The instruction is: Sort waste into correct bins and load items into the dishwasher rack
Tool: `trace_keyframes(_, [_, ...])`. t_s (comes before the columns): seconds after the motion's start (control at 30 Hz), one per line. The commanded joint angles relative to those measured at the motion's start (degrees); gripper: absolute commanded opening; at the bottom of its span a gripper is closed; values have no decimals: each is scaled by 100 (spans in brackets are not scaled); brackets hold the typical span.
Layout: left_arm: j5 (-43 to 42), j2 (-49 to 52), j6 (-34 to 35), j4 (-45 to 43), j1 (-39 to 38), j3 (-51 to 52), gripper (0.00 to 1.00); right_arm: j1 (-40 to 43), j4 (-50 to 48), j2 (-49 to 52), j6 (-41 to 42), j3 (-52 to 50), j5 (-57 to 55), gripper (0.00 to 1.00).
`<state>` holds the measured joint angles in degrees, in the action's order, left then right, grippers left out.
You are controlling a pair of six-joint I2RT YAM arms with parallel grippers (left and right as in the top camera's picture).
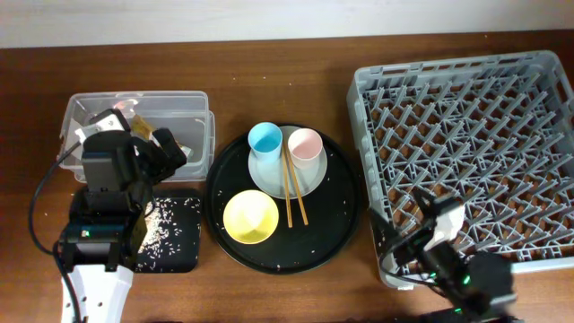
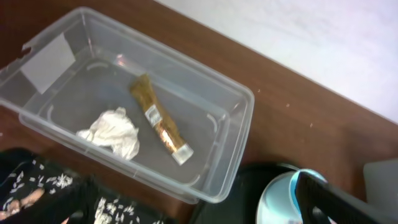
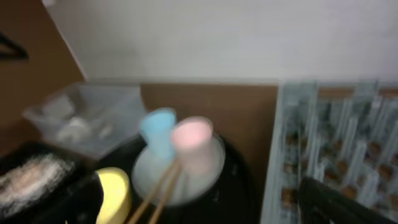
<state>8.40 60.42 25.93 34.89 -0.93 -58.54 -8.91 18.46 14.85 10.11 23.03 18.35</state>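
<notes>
The clear tub [image 1: 193, 99] at the back left holds the crumpled white tissue [image 2: 113, 132] and the gold-brown wrapper [image 2: 159, 119]. My left gripper [image 1: 163, 149] hangs open and empty over the tub's front edge. The black rectangular tray [image 1: 184, 256] in front holds rice-like crumbs [image 1: 166, 224]. The blue cup [image 1: 265, 139], pink cup [image 1: 306, 144] and chopsticks [image 1: 294, 190] rest on the pale plate [image 1: 269, 175]; the yellow bowl [image 1: 251, 217] sits beside it. My right gripper [image 1: 430, 215] is open and empty at the front left corner of the grey dishwasher rack [image 1: 466, 135].
The plate, cups and bowl sit on a large round black tray [image 1: 345, 215] between the bins and the rack. Loose crumbs are scattered on it. The rack holds nothing. Cables run by the left arm's base [image 1: 40, 206].
</notes>
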Motion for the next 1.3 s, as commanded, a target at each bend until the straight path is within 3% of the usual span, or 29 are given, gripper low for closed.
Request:
trace_keyframes(0.0, [57,-17,-72,343,26,-59,99,28,973,1832,177,1934,227,98])
trace_keyframes(0.1, [59,-17,-72,772,26,-59,99,-44,3165,4310,179,4487,297,98])
trace_keyframes(0.17, [59,-17,-72,850,26,-59,99,-122,3534,5370,258,5525,584,98])
trace_keyframes(0.23, [57,-17,-72,855,26,-59,99,-120,3484,6299,286,6113,1759,98])
trace_keyframes(0.27, [59,-17,-72,855,26,-59,99,-144,3287,6526,409,6157,2116,85])
trace_keyframes(0.33, [59,-17,-72,855,26,-59,99,-529,3217,6951,476,6155,1853,69])
trace_keyframes(0.47, [59,-17,-72,855,26,-59,99,-1843,3174,7477,476,6155,-807,57])
trace_keyframes(0.57, [59,-17,-72,855,26,-59,99,-2444,2968,7864,190,6155,-1847,43])
trace_keyframes(0.67, [59,-17,-72,855,26,-59,99,-2555,2822,8413,160,6153,-2262,41])
trace_keyframes(0.8, [59,-17,-72,855,26,-59,99,-2680,2409,8988,-662,6153,-2164,41])
trace_keyframes(0.87, [59,-17,-72,855,26,-59,99,-2671,2188,9186,-699,6153,-2188,41])
trace_keyframes(0.97, [59,-17,-72,855,26,-59,99,-2671,1965,9331,-817,6153,-2186,28])
trace_keyframes(1.27, [59,-17,-72,855,26,-59,99,-2671,1860,9619,-973,6151,-2361,19])
